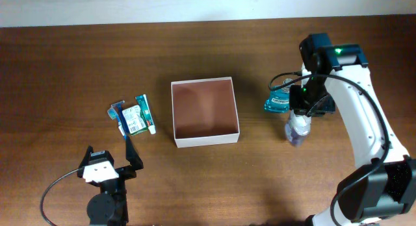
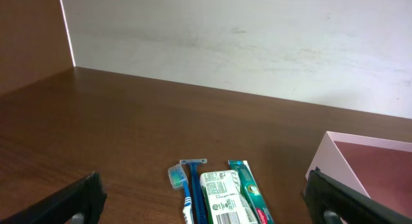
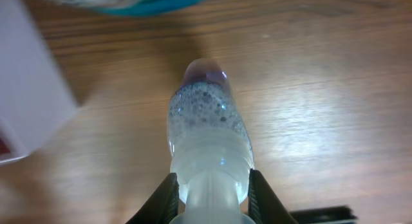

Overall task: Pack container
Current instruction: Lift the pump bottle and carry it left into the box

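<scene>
The right gripper (image 3: 211, 193) pinches a clear bottle (image 3: 206, 124) of bubbly liquid by its neck, probably for carrying to the container (image 1: 207, 139), which sits mid-table, apart to its left. The left gripper (image 1: 109, 162) gapes wide near a barcoded pack (image 2: 222, 197); its print is too small to read.

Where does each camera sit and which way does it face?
Overhead: above table, looking straight down; left arm, right arm show.
Left wrist: low, facing wall over toiletries; open left fingers at bottom corners.
Right wrist: looks down along right fingers clamping bottle.
Shared: container, overhead and left wrist; bottle, overhead and right wrist.
</scene>
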